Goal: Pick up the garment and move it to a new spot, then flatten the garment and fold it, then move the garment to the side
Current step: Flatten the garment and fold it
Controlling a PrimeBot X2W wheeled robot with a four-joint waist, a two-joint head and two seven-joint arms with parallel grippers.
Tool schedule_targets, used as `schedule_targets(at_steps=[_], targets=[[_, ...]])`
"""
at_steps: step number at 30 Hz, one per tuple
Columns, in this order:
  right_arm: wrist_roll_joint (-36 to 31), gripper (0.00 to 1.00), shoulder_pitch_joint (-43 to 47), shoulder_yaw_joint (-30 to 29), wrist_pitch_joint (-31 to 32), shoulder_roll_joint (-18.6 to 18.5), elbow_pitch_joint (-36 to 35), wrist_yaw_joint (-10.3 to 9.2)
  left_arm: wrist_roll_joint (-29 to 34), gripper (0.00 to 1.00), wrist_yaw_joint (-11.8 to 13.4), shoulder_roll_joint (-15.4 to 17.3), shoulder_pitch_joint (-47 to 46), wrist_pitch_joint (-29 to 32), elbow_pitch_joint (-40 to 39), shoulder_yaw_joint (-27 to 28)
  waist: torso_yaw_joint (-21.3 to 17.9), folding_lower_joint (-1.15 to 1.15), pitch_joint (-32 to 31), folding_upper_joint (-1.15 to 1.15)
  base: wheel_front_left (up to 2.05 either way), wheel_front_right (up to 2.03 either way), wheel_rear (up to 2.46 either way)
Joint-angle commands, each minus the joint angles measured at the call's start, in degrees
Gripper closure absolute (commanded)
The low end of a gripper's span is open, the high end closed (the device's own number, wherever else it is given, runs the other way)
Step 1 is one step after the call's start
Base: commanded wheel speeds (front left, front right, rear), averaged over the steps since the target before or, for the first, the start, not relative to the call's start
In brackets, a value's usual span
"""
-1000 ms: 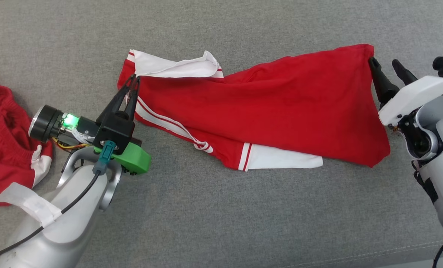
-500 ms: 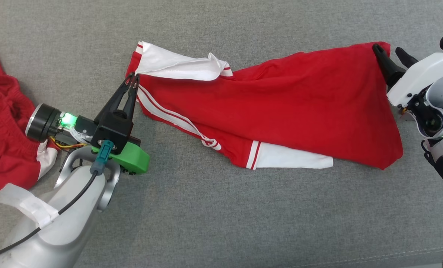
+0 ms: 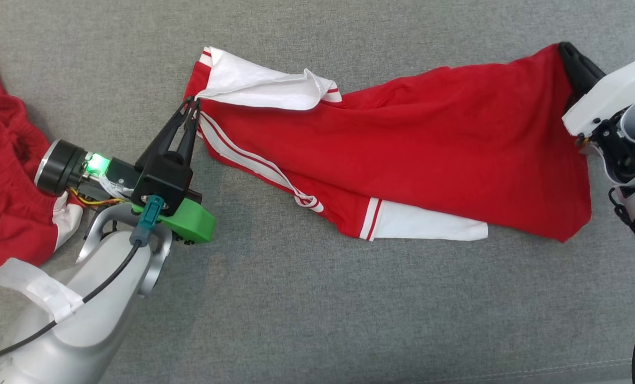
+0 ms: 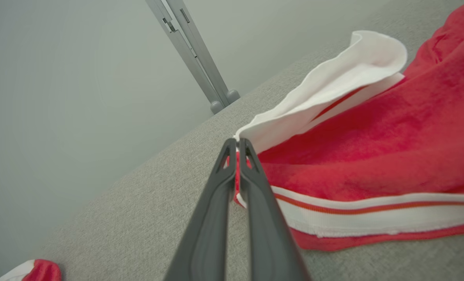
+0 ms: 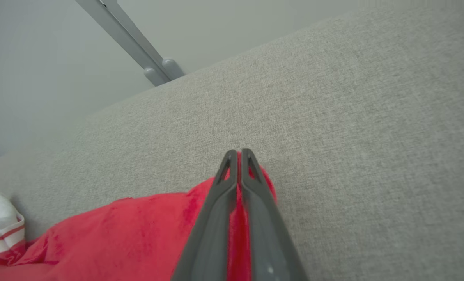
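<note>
Red garment [image 3: 403,144] with white panels and striped trim, spread lengthwise across the grey fabric surface [image 3: 317,309], toward its far edge, held at both ends. Left gripper [image 3: 192,106] clenched on the white-banded corner at the left end. Right gripper [image 3: 565,50] clamped on a red corner at the right end, cloth plainly pinched between its jaws in the right wrist view.

Opposite corners gripped, presumably, to draw the cloth taut and take out slack before flattening. Long creases along the body consistent with tension between the two holds. White panel at the far-left end curled over on itself, a second white panel tucked under the near hem: not yet flat, folding judged not begun.

Another red-and-white cloth [image 3: 2,186] bunched at the surface's left edge, apart from the work.

Surface woven, matte, heather grey, likely grippy enough to drag on the fabric. Seam line [image 3: 509,367] toward the near-right corner. Beyond the far edge, a plain pale wall [image 4: 60,78] and a slanted grey metal strut [image 4: 195,54] with rounded feet.
</note>
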Motion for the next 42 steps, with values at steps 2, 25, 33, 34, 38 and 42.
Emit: schedule_targets(at_steps=[2, 25, 33, 34, 38, 42], targets=[[0.75, 1.00, -1.26, 0.88, -2.02, -1.25, -1.57, -0.03, 0.60, 1.00, 0.52, 0.92, -1.35, -0.41, -0.54, 0.50, -0.15, 0.00, -0.01, 0.00, 0.00, 0.00, 0.00], [-2.81, 1.00, -32.81, 1.63, -10.47, -9.47, -7.32, -0.04, 6.28, 1.00, -12.52, 7.57, -46.95, 9.31, -3.31, 6.02, -3.60, 0.00, 9.18, 0.00, 0.00, 0.00, 0.00], [-3.93, 1.00, -38.17, 6.47, -7.92, -8.95, -7.07, -0.04, 1.48, 1.00, -15.58, -0.76, -50.05, 6.26, 7.27, 4.64, -3.58, 0.00, 12.94, 0.00, 0.00, 0.00, 0.00], [-3.77, 1.00, -37.28, 7.17, -8.03, -9.25, -7.40, -0.04, 0.40, 1.00, -15.37, -1.63, -48.65, 5.86, 7.92, 4.58, -3.56, 0.00, 12.96, 0.00, 0.00, 0.00, 0.00], [-2.74, 1.00, -33.02, 9.30, -9.07, -12.00, -10.56, -0.04, -3.29, 0.12, -14.85, -5.01, -43.72, 4.55, 10.00, 4.64, -3.64, 0.00, 12.38, 0.00, 0.00, 0.00, 0.00], [-1.21, 1.00, -26.52, 9.74, -11.20, -15.39, -15.53, -0.05, -6.91, 0.00, -15.70, -7.18, -39.84, 5.50, 11.85, 4.55, -4.67, 0.00, 11.14, 0.00, 0.00, 0.00, 0.00]])
